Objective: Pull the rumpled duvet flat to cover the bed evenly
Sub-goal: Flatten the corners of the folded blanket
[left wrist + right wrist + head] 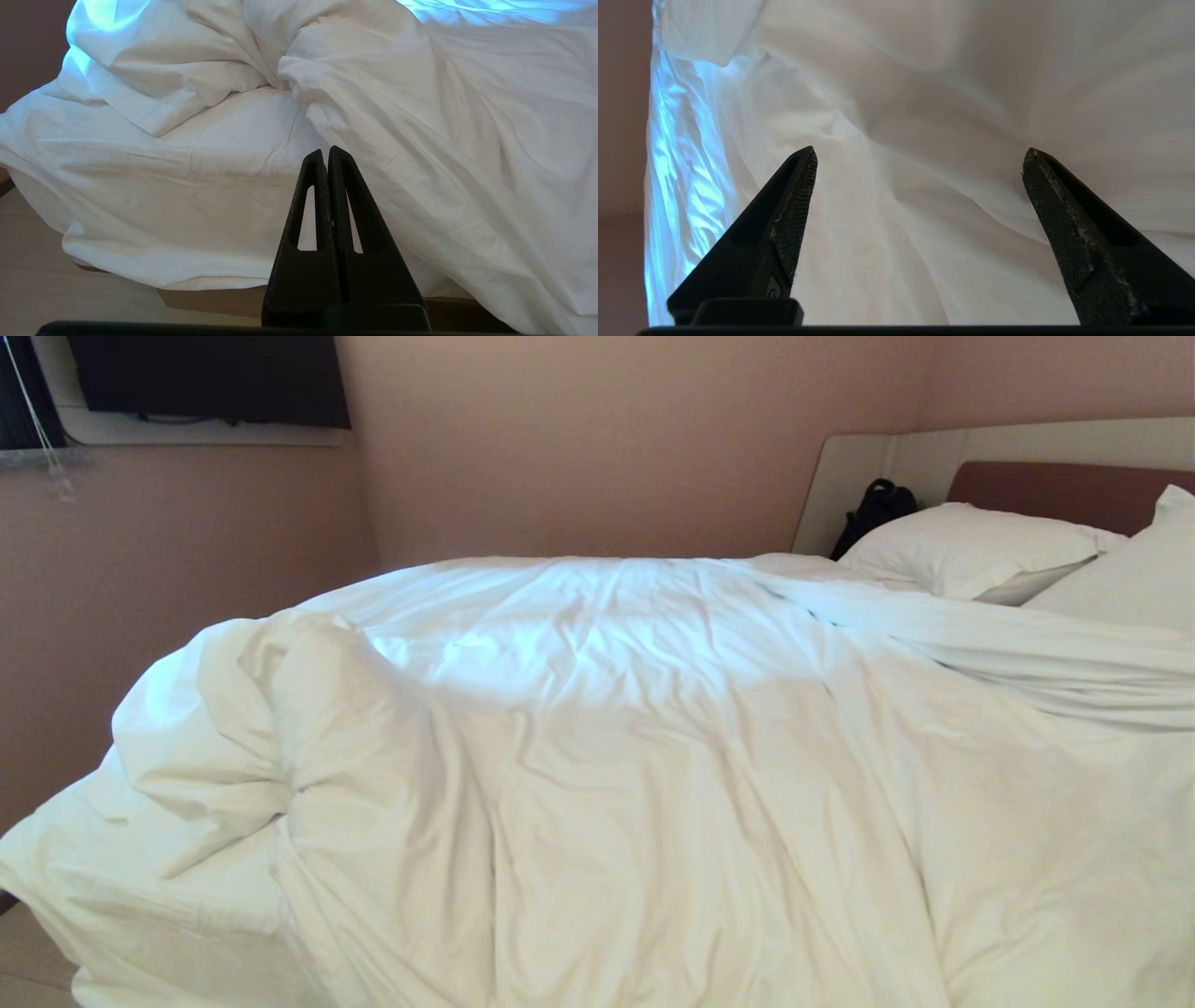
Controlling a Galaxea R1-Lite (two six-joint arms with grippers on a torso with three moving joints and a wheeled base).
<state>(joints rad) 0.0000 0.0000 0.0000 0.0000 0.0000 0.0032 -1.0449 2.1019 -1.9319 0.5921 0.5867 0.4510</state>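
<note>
Duvet (pixel 653 756), white creased cotton, puffy, is spread over the bed (pixel 140 196), bunched at one corner. Right gripper (pixel 920 154) jaws are held wide apart over folds; left gripper (pixel 327 154) jaws together.

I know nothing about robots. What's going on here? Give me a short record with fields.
Duvet: the duvet lies rumpled, bunched at the foot corner on the robot's left
Bed: a corner of the bed is uncovered, its sheet showing
Pillows: two pillows at the headboard
Left gripper: the left gripper is shut, empty, short of the bed's edge
Right gripper: the right gripper is open wide, facing duvet cloth, holding nothing
Job: not yet finished
</note>
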